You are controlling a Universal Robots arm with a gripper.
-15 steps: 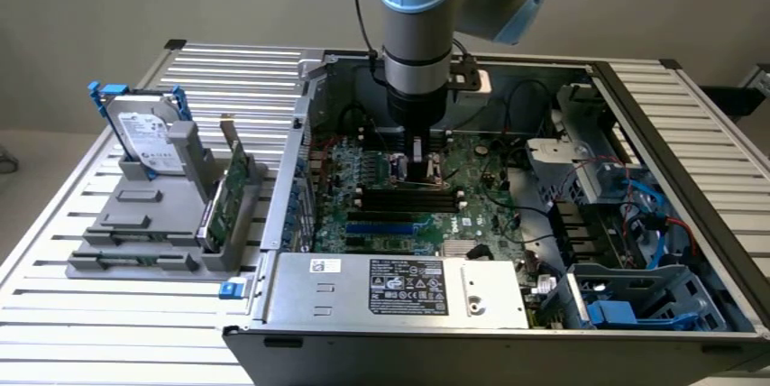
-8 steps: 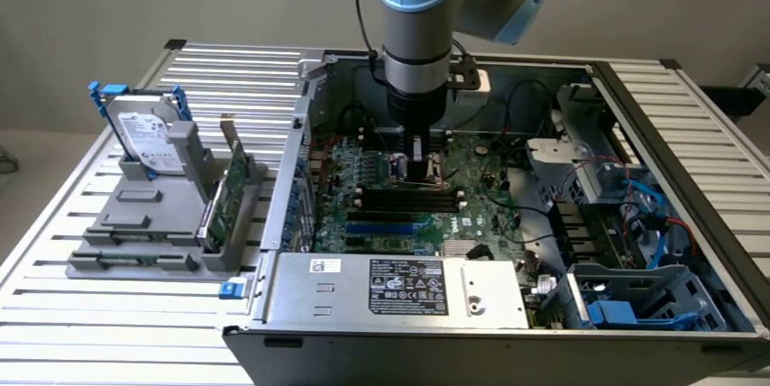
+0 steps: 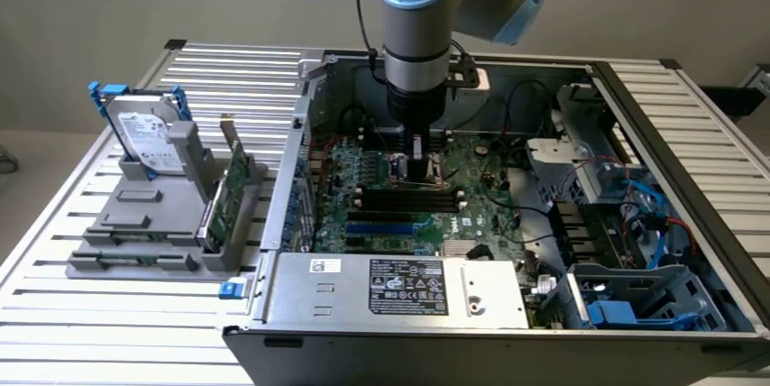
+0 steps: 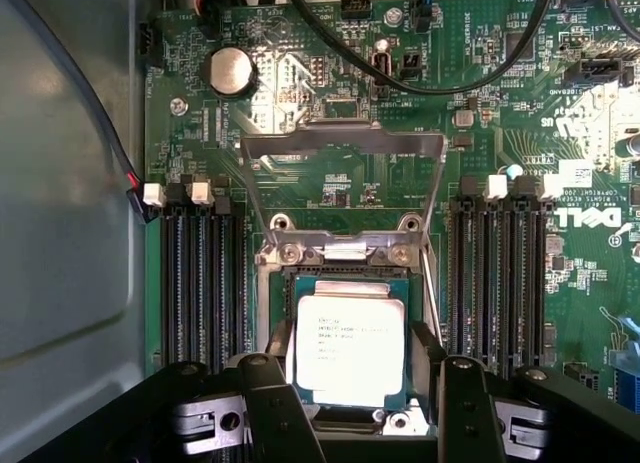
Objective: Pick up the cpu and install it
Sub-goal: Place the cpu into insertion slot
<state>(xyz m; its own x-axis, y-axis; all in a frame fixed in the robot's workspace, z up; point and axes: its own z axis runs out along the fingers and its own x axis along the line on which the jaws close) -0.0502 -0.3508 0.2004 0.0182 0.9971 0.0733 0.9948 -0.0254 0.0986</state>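
The gripper (image 4: 360, 371) is spread open and released. Its dark fingers (image 4: 268, 403) straddle the cpu (image 4: 350, 348), which lies flat in the socket frame (image 4: 340, 251). Memory slots (image 4: 195, 283) flank the socket. In the exterior view, the arm reaches down into the open computer case (image 3: 481, 354). A hard drive (image 3: 151, 138) stands on a rack outside, at that view's left.

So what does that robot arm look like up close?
The arm is a round silver-grey tube with pale blue joint covers. A thin black cable runs down beside it. Its gripper is dark, ending in black fingers with silvery metal fittings and round holes.
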